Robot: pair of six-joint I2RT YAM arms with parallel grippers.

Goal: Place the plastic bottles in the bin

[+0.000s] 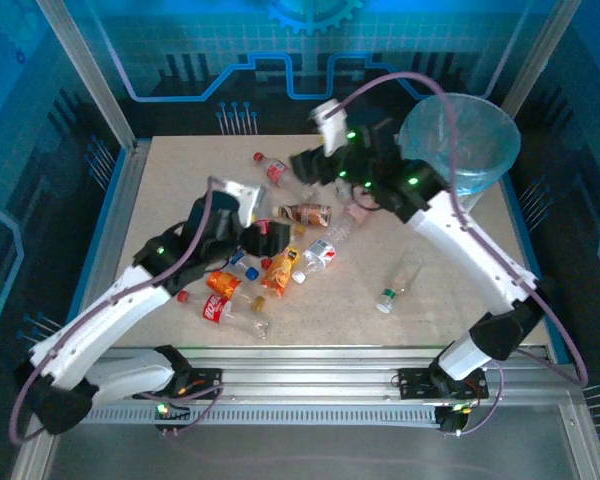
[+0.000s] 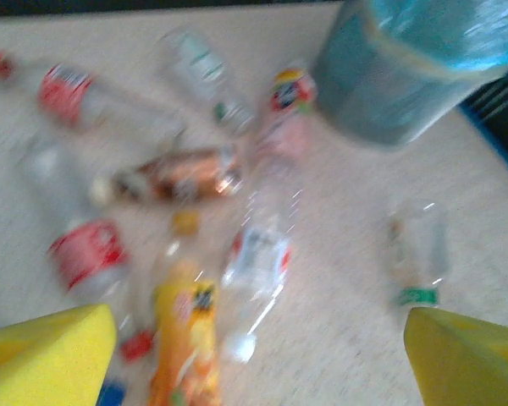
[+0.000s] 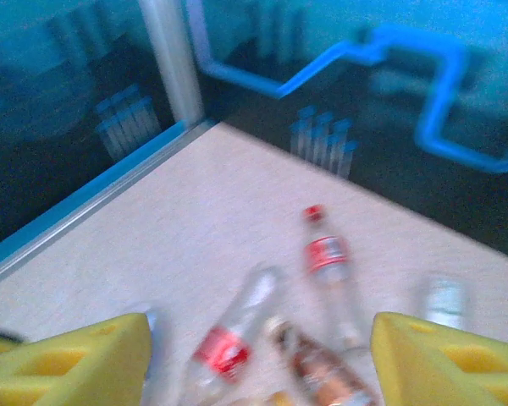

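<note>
Left claw [image 2: 256,315] and right claw [image 3: 261,321] gape empty; packed bottles [image 1: 280,272] at the bin's [image 1: 485,178] eight o'clock may scatter.

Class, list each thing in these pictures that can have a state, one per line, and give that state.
Left gripper: open, holding nothing.
Right gripper: open, holding nothing.
Bin: upright, open-topped, bag-lined.
Plastic bottles: lying on the table, outside the bin.
Green-capped bottle: capped, lying apart from the cluster.
</note>
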